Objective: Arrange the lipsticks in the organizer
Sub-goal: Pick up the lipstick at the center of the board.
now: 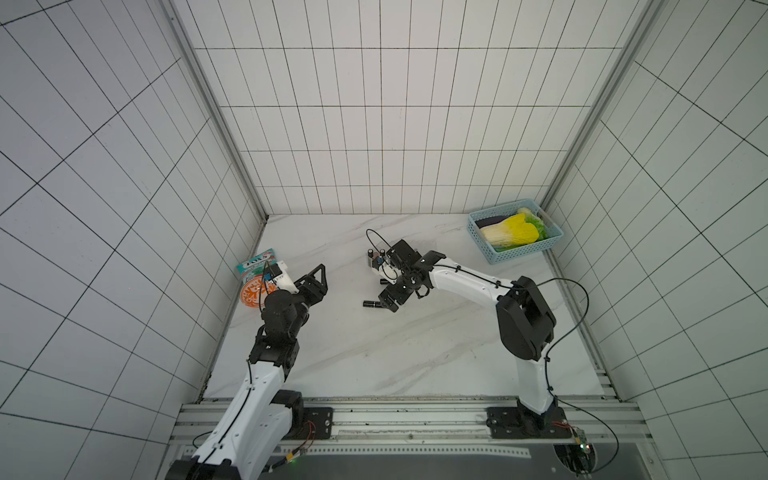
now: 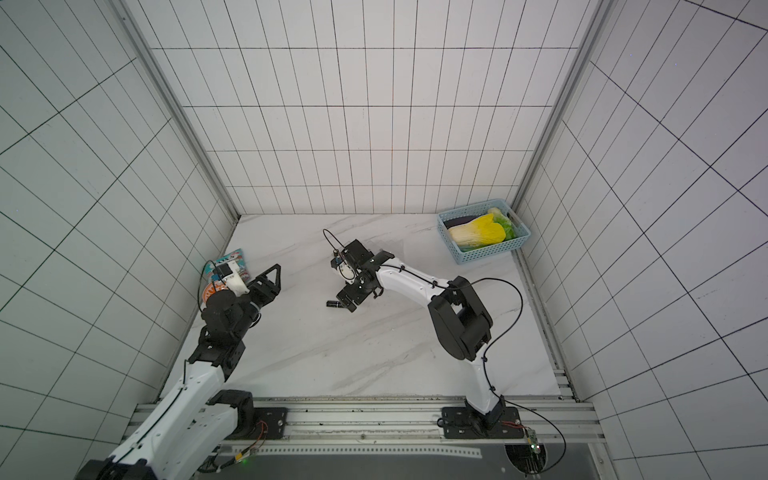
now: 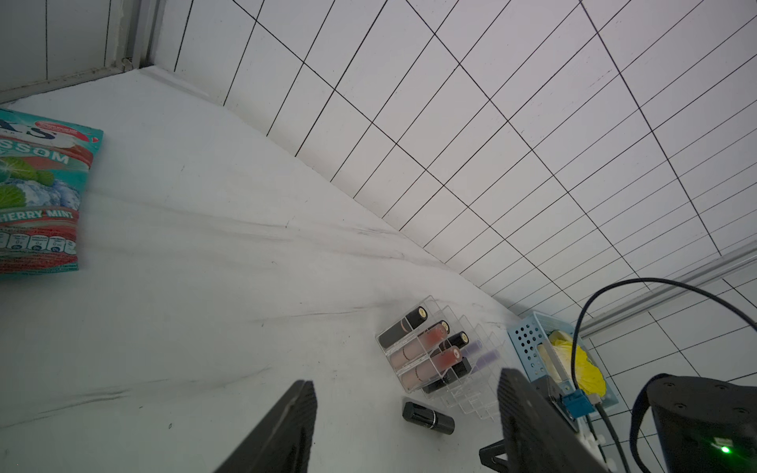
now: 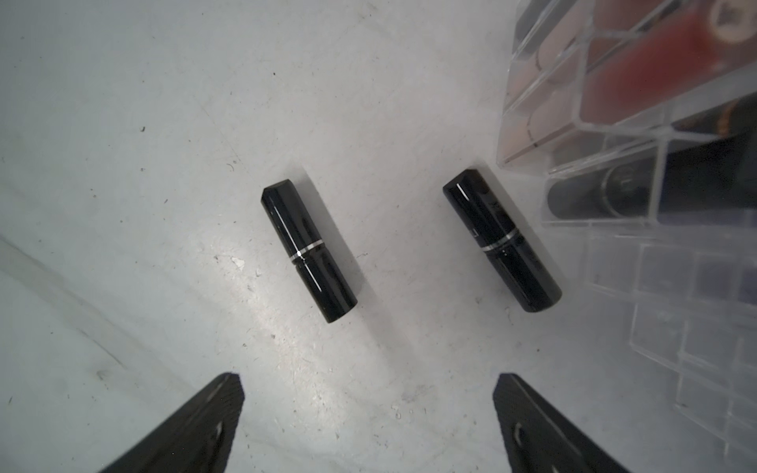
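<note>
Right fingers apart over two loose lipsticks beside organizer

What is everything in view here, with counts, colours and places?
loose lipsticks: two, glossy black, lying on the table beside the organizer.
stored lipsticks: several, black, pink and lavender, in the organizer's slots.
organizer: one, clear, mid-table.
basket: one, light blue, far right table corner.
cabbage: one, yellow-white-green, in the basket.
snack bag: one, teal and red, by the left wall.
round item: one, orange patterned, beside the snack bag.
table: one, white marble.
left gripper: one, black, open, empty, near the snack bag.
right gripper: one, black, open, empty, above the loose lipsticks.
</note>
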